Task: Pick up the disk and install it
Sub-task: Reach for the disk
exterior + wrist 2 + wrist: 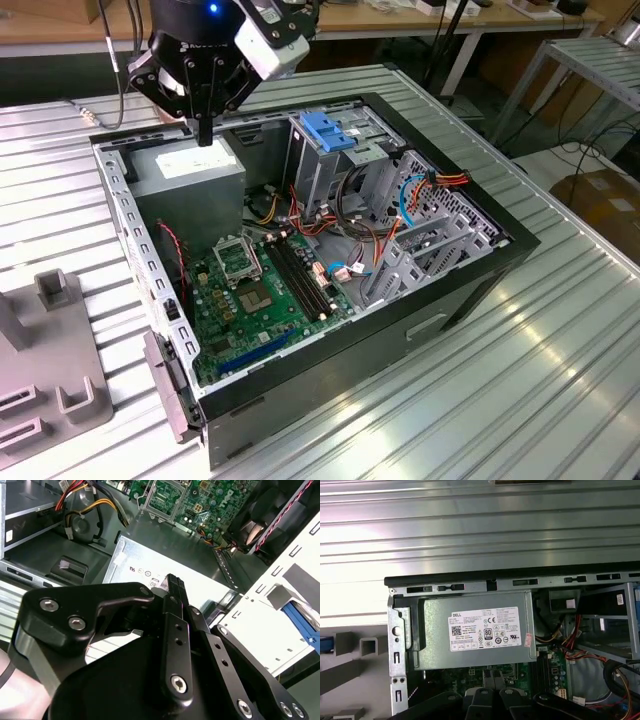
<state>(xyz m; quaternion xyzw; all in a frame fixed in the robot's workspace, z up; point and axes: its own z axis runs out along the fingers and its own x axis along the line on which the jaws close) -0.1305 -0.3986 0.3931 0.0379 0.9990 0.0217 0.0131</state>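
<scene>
Ribbed metal table (540, 380) holds an open black computer case (480, 290). The disk (325, 644) is apparently just a blue sliver of carrier at the picture's edge in the first wrist view, outside the case beside a grey fixture (367, 645). Well apart from it, the gripper (205, 138) hangs over the power supply (190, 185) inside the case, fingers pressed together, holding nothing.

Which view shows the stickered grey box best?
The first wrist view: the box shows its whole top and sticker. The exterior view shows it under the gripper; in the second wrist view the gripper hides most.
</scene>
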